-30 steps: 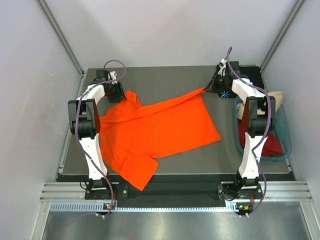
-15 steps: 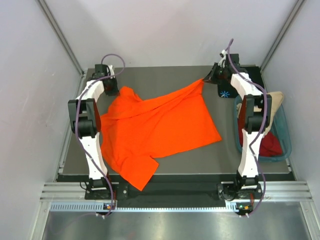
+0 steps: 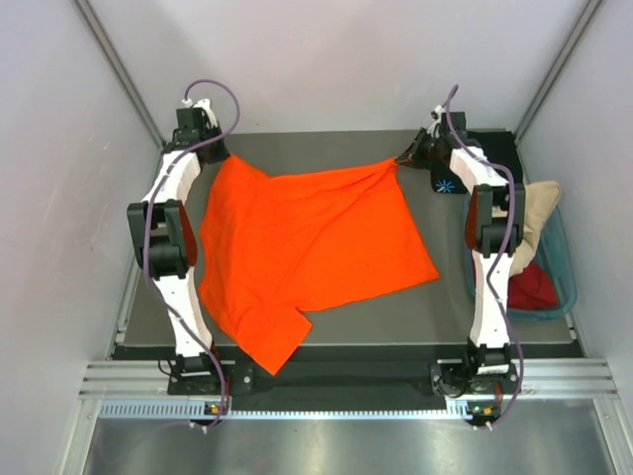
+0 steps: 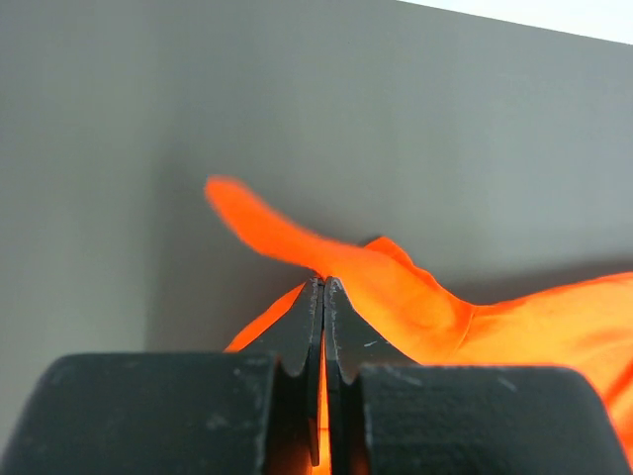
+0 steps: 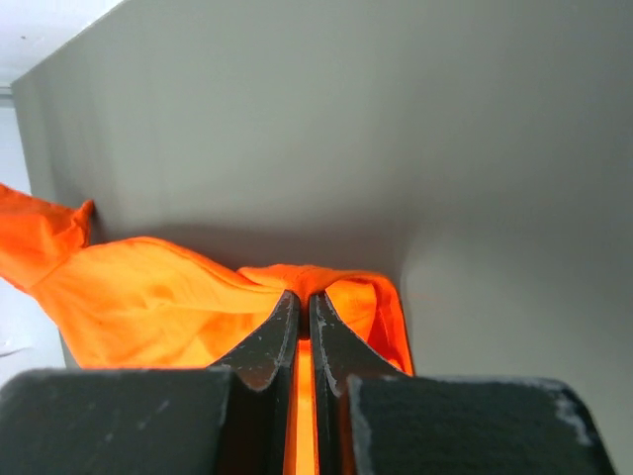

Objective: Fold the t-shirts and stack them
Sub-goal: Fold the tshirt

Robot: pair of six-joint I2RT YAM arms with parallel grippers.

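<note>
The bright orange t-shirt (image 3: pixel 307 247) lies spread over the dark table (image 3: pixel 326 148), and its far edge is stretched taut between both grippers. My left gripper (image 3: pixel 216 155) is shut on the far left corner; in the left wrist view the cloth (image 4: pixel 396 287) is pinched between the closed jaws (image 4: pixel 323 282). My right gripper (image 3: pixel 401 158) is shut on the far right corner, where orange fabric (image 5: pixel 148 297) bunches at the closed jaws (image 5: pixel 304 295). A black t-shirt with a blue star mark (image 3: pixel 447 184) lies at the far right. The beige t-shirt (image 3: pixel 539 213) and the dark red t-shirt (image 3: pixel 534 287) sit in the tub.
The teal plastic tub (image 3: pixel 567 287) stands at the table's right edge beside the right arm. White walls with metal rails enclose the table on the left, right and back. One sleeve of the orange t-shirt (image 3: pixel 272 346) reaches the table's near edge.
The left gripper closed on the orange shirt's left corner and drew it back and to the left. The right gripper shifted slightly backward. The crumpled far edge is now pulled straight.
</note>
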